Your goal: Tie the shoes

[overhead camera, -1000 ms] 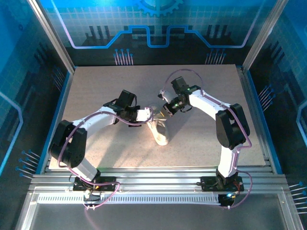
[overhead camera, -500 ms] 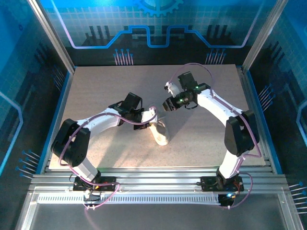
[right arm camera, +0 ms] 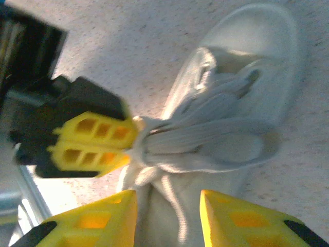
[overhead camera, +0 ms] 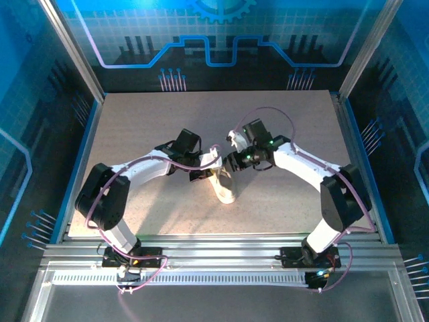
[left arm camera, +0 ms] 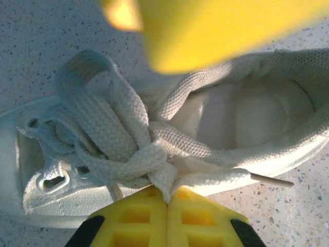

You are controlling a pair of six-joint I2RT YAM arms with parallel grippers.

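The white shoe (overhead camera: pixel 226 190) lies on the speckled table between both arms, heel toward the arm bases. In the left wrist view the shoe (left arm camera: pixel 267 118) fills the frame, its white laces (left arm camera: pixel 149 154) crossed into a knot with a loop standing up at the left. My left gripper (left arm camera: pixel 167 198) is shut on a lace strand right at the knot; it also shows from the side (right arm camera: pixel 131 141) and from above (overhead camera: pixel 213 166). My right gripper (right arm camera: pixel 167 206) is open, its fingers (right arm camera: pixel 103 218) straddling the shoe's opening (right arm camera: pixel 169 221) below the knot with nothing clamped. From above, the right gripper (overhead camera: pixel 231 163) hangs by the shoe's laced end.
The table (overhead camera: pixel 147 121) is a speckled beige board inside a blue-walled enclosure with aluminium posts. An aluminium rail (overhead camera: pixel 214 258) runs along the near edge. One blurred yellow finger (left arm camera: pixel 216 25) of the right gripper hangs over the shoe in the left wrist view.
The right gripper drew back from the shoe with its jaws widening, then came back down over the knot. The left gripper slid slightly right, still pinching the lace.
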